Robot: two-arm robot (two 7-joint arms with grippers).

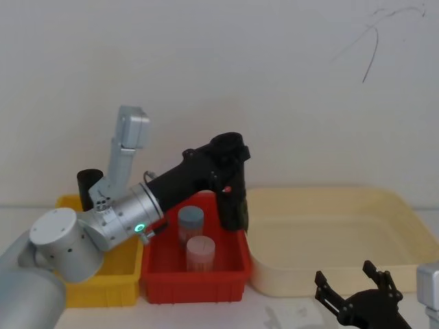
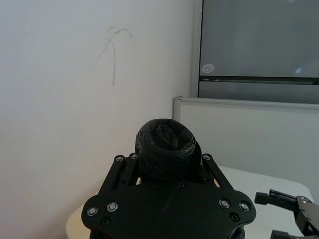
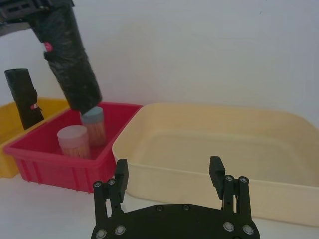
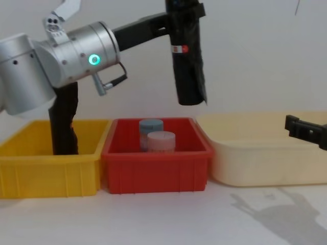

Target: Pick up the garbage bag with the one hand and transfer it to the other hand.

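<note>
Holding the roll high over the bins
My left gripper (image 1: pixel 230 156) clamps the garbage bag (image 4: pixel 187 66) at its top, lower end hanging free above the red bin (image 4: pixel 153 166). My right gripper (image 3: pixel 168 167) waits low before the cream tub (image 4: pixel 255 163), spread open. White table (image 4: pixel 153 219), white wall (image 4: pixel 255 51). The roll's red-and-white label (image 4: pixel 180 49) is unreadable.

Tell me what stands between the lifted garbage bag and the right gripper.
Nothing visible. The left gripper holds the garbage bag above the red bin; the open right gripper sits lower, before the cream tray, with free air between.
</note>
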